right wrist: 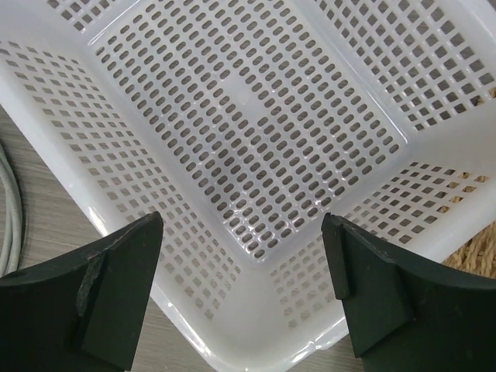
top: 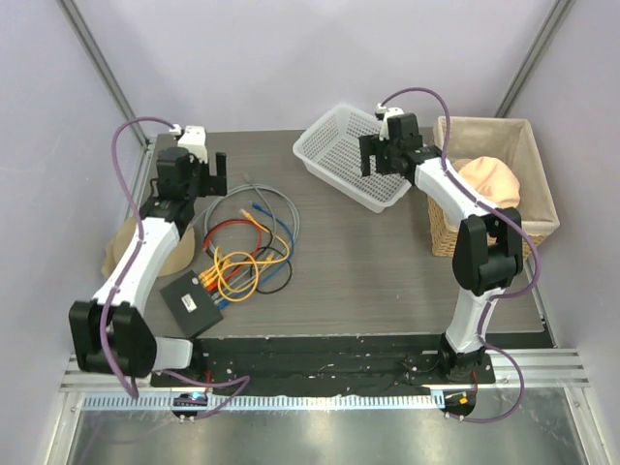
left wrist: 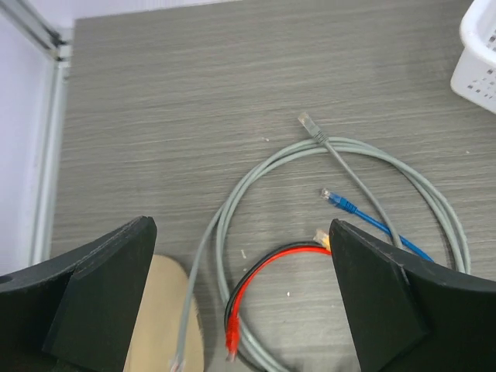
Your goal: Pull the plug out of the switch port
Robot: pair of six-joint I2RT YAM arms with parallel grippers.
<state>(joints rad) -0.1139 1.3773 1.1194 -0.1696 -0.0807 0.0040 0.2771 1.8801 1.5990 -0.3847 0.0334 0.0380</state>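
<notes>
Both tools stand released and hold nothing. The left tool (top: pixel 210 176) hangs over the loose grey cable (left wrist: pixel 325 142), the right tool (top: pixel 381 157) over the white basket (top: pixel 339 131). The switch (top: pixel 190 303) lies flat on the counter (top: pixel 387 271) near the left arm's base, well apart from both tools, with yellow and blue cables (top: pixel 237 271) meeting its right edge. I think the box is light and will slide when pulled, so one tool should press it down. The other should take the hard plug (top: pixel 212 283) body, not the soft cable; its clip is probably fragile.
</notes>
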